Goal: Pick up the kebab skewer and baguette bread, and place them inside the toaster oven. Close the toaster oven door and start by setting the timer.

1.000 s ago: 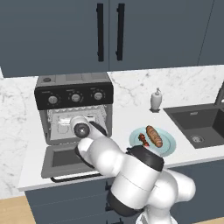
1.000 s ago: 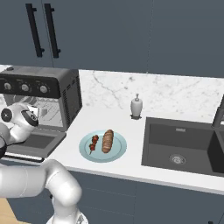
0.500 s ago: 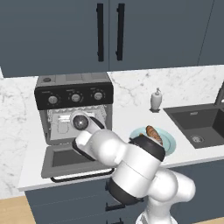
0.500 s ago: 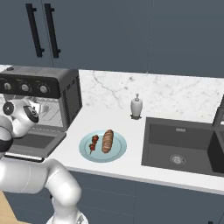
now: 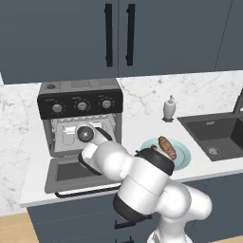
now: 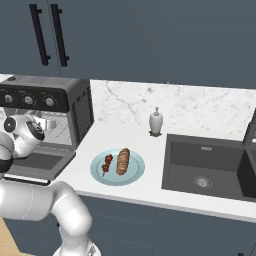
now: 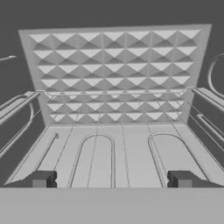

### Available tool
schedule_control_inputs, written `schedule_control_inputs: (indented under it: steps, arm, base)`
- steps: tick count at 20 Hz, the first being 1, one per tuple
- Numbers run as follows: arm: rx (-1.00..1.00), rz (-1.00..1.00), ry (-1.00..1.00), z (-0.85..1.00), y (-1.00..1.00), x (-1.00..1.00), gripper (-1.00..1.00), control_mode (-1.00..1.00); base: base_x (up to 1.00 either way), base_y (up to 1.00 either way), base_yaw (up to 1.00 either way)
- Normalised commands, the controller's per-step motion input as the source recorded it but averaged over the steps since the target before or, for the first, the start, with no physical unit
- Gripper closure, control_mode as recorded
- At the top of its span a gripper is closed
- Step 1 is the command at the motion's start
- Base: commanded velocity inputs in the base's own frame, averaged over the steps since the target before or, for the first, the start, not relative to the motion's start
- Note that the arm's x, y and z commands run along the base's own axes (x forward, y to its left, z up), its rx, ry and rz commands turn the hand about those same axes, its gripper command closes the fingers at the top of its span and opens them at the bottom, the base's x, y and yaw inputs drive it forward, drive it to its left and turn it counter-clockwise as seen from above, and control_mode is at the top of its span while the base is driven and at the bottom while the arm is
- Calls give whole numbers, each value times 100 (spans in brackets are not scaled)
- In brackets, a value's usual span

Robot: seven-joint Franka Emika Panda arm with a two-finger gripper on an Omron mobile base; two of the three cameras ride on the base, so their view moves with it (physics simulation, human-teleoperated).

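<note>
Gripper (image 7: pixel 111 178) spread wide and empty, its two dark finger tips (image 7: pixel 40 179) standing far apart in the hand view, aimed straight into the toaster oven (image 5: pixel 80 118). Ahead of it lie the wire rack (image 7: pixel 109 127) and the quilted back wall (image 7: pixel 116 72) of the oven's chamber, with nothing between the tips.

From the left base view the hand sits at the mouth of the oven, just above the toaster oven door (image 5: pixel 78 175), which hangs dropped open and flat toward the front of the desk (image 6: pixel 150 155). Three round knobs (image 5: pixel 82 106) line the black control panel above the opening.

Well to the right of the oven, a pale blue plate (image 6: pixel 134 175) rests on the white marble desk. On it the baguette bread (image 6: pixel 123 161) lies lengthwise, and the kebab skewer (image 6: pixel 107 164) lies just beside it on its left, as seen from the right base view.

Behind the plate a small white soap dispenser (image 6: pixel 156 121) stands near the backsplash. A dark sink (image 6: pixel 210 165) is set into the desk at the right, and dark blue cabinets (image 5: pixel 118 35) with black bar handles hang above.
</note>
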Motion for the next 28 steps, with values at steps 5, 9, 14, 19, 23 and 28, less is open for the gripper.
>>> schedule_control_inputs:
  steps: [5,9,14,19,23,28]
  arm:
    - [0,0,1,-6,0,0,-100,-100]
    - [0,0,5,-28,0,-14,-100,-100]
    - [0,0,9,-35,0,-33,-100,-100]
    - [0,1,10,-30,0,-54,-100,-100]
    - [0,0,17,-30,0,-76,-100,-100]
    - [0,0,24,-17,1,-80,-100,-100]
  base:
    - [0,0,0]
    - [0,0,0]
    - [0,0,0]
    - [0,0,0]
    - [0,0,0]
    - [0,0,0]
